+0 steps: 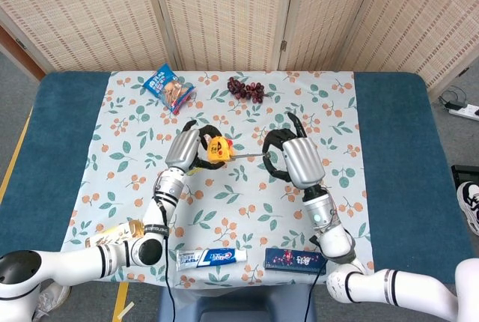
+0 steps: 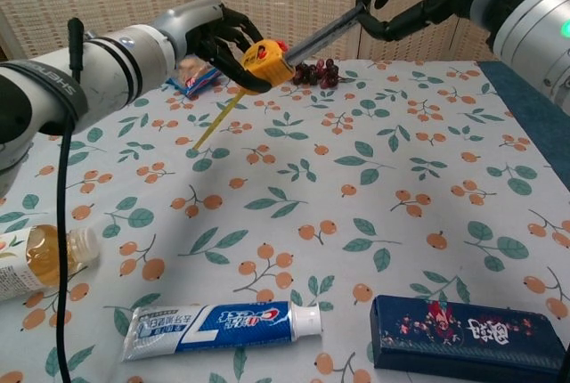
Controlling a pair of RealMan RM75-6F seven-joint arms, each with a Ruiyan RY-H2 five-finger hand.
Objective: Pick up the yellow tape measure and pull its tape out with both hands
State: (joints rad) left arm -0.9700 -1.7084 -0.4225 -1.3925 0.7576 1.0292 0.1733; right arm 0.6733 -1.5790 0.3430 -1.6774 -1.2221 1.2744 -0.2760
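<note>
The yellow tape measure [image 1: 217, 149], a small rounded plastic case with a red button, is held up off the table between the two hands, above the floral tablecloth [image 1: 337, 112]; the left hand [image 1: 184, 150] has its dark fingers wrapped round the case, gripping it firmly; from the case a grey blade of tape [image 2: 325, 32] runs across to the right hand [image 1: 293, 159], whose fingers are curled in on the tape's end, pinching it; the two hands stand apart with the drawn tape stretched between them; in the chest view a thin yellow strap [image 2: 216, 117] hangs from the case down toward the cloth.

At the far side of the cloth lie a blue snack packet [image 1: 169, 90] and, to its right, a bunch of dark red grapes [image 1: 246, 89]; along the near edge lie a clear plastic bottle of amber liquid [image 2: 36, 258] on its side at the left, a blue and white toothpaste tube [image 2: 223, 326] in the middle, and a dark blue rectangular box with red print [image 2: 468, 334] at the right, each well apart from the hands.
</note>
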